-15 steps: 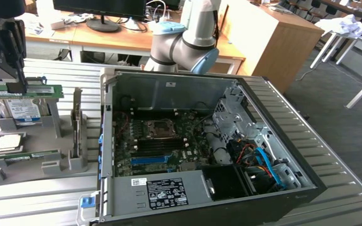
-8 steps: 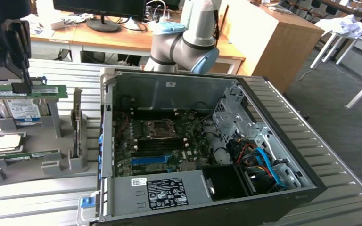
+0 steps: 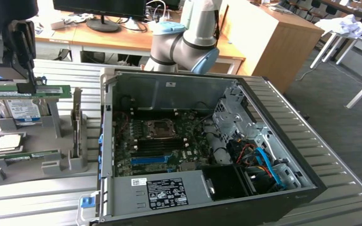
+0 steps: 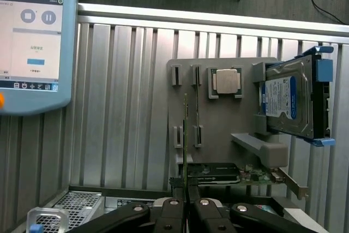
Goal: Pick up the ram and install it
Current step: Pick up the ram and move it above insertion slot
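The ram [image 3: 49,91], a long thin green stick with a pale label, hangs level above the grey parts holder [image 3: 55,136] at the exterior view's left. My gripper [image 3: 25,85] comes down from above and is shut on it near its middle. In the wrist view the ram [image 4: 185,129] shows edge-on, rising from between the black fingers [image 4: 173,212] of my gripper [image 4: 186,203]. The open computer case [image 3: 275,155] lies to the exterior view's right, its motherboard [image 3: 162,141] and memory slots [image 3: 152,149] exposed.
The holder carries a blue-labelled hard drive [image 4: 286,99], a square silver processor [image 4: 226,82] and another green board [image 3: 24,156]. A teach pendant screen [image 4: 32,47] lies on the ribbed metal table [image 4: 120,91]. The arm's base [image 3: 181,42] stands behind the case.
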